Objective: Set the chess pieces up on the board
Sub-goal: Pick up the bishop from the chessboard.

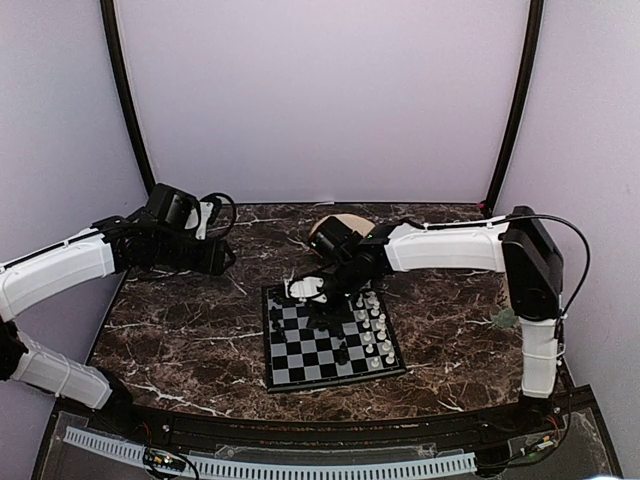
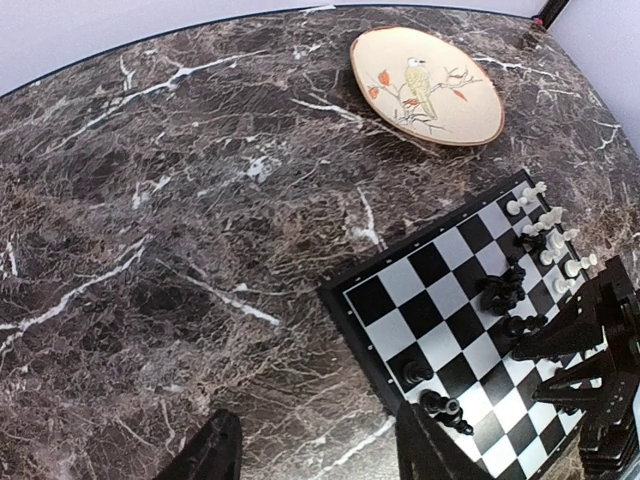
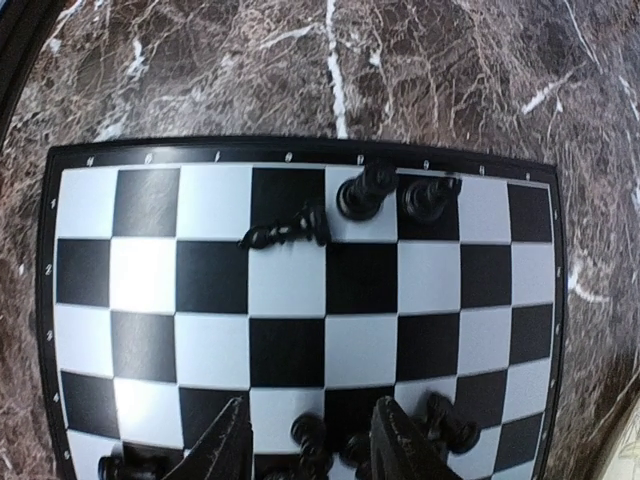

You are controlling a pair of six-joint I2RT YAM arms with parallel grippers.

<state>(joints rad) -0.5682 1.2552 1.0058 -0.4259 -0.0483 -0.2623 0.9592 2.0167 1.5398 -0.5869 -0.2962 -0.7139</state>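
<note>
While directly beneath right tool [image 3: 312,418], board [image 3: 290,350].

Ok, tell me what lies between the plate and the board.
Nothing but bare marble tabletop. The left wrist view shows that stretch between the plate and the board with no piece on it.

- Soft, even light fills the top view; shadows are faint.
- The marble table [image 2: 200,200] carries a dull sheen in the left wrist view.
- The right wrist view bows the board [image 3: 285,350] outward at its edges and looks slightly soft.
</note>
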